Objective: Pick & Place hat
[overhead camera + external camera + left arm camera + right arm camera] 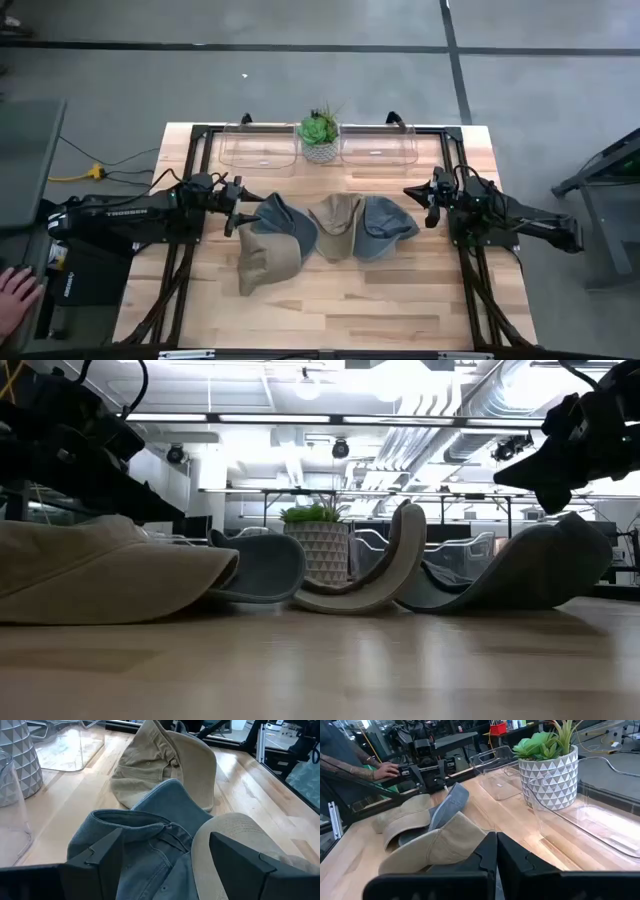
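Note:
Four caps lie in a row on the wooden table. A tan cap (pixel 265 265) is nearest the left side, and a blue denim cap (pixel 288 224) overlaps it. A second tan cap (pixel 335 226) sits in the middle, with a grey-blue cap (pixel 385 229) to its right. My left gripper (pixel 243 213) is open at the denim cap's left edge. In the left wrist view its fingers (pixel 102 854) stand on either side of the denim cap (pixel 150 845) without touching it. My right gripper (pixel 428 202) is shut and hangs above the grey-blue cap (pixel 545 570), just to its right.
Two clear plastic bins (pixel 258 148) (pixel 378 148) stand along the far edge. A potted plant (pixel 320 135) in a white patterned pot sits between them. A person's hand (pixel 14 296) rests beside the table on the left. Bare wood lies along the near edge.

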